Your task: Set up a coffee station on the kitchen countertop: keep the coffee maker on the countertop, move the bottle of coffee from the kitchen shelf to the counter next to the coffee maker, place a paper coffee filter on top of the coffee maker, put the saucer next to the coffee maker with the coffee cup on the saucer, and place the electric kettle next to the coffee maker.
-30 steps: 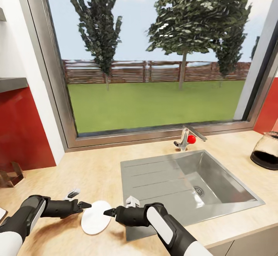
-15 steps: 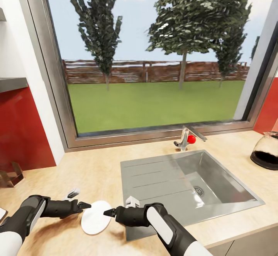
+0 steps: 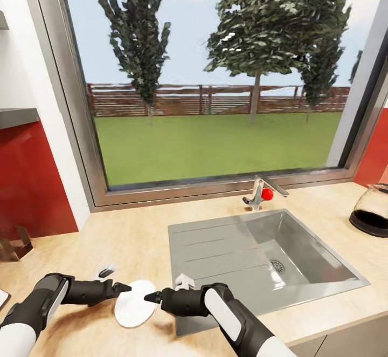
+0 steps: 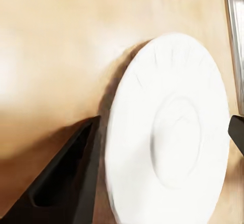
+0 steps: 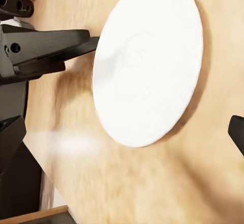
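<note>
The saucer (image 3: 133, 303), a flat round white plate with a shallow ring pressed into its middle, lies on the kitchen countertop (image 3: 140, 238), a pale wood-grain worktop with a smooth matte face. It sits between the two grippers, close to the front corner of the inset steel sink (image 3: 264, 254), whose brushed metal basin has ribbed draining grooves on one side.

The left gripper (image 3: 121, 288) comes in from the robot's left with its black tapered fingers pointing at the saucer's rim. In the left wrist view one dark wedge-shaped finger (image 4: 71, 178) lies right at the plate's edge and the tip of the other (image 4: 237, 135) shows past the far rim, so the fingers stand wide with the saucer (image 4: 170, 132) between them; whether they touch it cannot be told.

The right gripper (image 3: 152, 295) reaches from the opposite side, its black tip over the saucer's near rim. In the right wrist view the saucer (image 5: 147, 64) lies ahead of the fingers, with the left gripper (image 5: 56, 49) beyond it. Whether the right fingers are spread or closed cannot be told.

Far beyond the right fingers, at the counter's end, stands a rounded glass carafe (image 3: 372, 208) holding dark liquid. A chrome tap (image 3: 258, 192) with a red knob rises behind the sink.
</note>
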Motion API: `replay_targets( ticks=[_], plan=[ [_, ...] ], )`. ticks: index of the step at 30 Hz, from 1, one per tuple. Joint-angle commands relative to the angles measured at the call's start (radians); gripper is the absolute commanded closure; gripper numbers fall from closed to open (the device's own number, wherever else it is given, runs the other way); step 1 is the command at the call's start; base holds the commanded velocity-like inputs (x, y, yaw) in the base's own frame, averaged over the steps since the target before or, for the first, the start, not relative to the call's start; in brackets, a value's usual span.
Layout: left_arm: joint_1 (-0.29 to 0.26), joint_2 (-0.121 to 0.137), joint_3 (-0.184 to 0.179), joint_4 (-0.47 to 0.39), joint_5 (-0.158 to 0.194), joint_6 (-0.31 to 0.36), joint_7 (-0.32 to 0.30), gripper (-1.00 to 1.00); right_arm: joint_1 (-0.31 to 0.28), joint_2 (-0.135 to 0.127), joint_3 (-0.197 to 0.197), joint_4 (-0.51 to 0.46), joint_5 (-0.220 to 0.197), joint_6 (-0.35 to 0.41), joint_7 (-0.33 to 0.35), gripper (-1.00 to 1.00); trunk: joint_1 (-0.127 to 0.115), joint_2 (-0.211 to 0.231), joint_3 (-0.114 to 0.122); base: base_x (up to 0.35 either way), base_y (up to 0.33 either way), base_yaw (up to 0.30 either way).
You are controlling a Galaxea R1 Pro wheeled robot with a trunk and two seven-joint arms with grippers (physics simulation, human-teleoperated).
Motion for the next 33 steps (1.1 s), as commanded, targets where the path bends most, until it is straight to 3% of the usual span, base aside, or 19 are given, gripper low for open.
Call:
replay_targets(
  ticks=[1, 13, 23, 33],
  plan=[
    [0.0, -0.006, 0.004, 0.0, -0.015, 0.006, -0.008, -1.0, -0.001, 0.0, 0.004, 0.0, 0.003, 0.002, 0.004, -1.0, 0.0, -0.001, -0.001, 0.0, 0.0, 0.0],
    [0.001, -0.018, 0.003, 0.0, -0.011, 0.006, -0.008, -1.0, 0.001, 0.0, 0.016, 0.0, 0.003, 0.002, 0.005, -1.0, 0.0, -0.001, -0.001, 0.0, 0.0, 0.0],
    [0.0, -0.048, 0.001, -0.001, -0.012, 0.007, -0.008, -1.0, 0.011, 0.0, 0.016, 0.0, 0.003, 0.002, 0.005, -1.0, 0.0, -0.001, -0.001, 0.0, 0.0, 0.0],
    [0.0, -0.053, 0.001, -0.001, -0.011, 0.007, -0.008, -1.0, 0.012, 0.0, 0.016, 0.0, 0.003, 0.002, 0.005, -1.0, 0.0, -0.001, -0.001, 0.0, 0.0, 0.0]
  ],
)
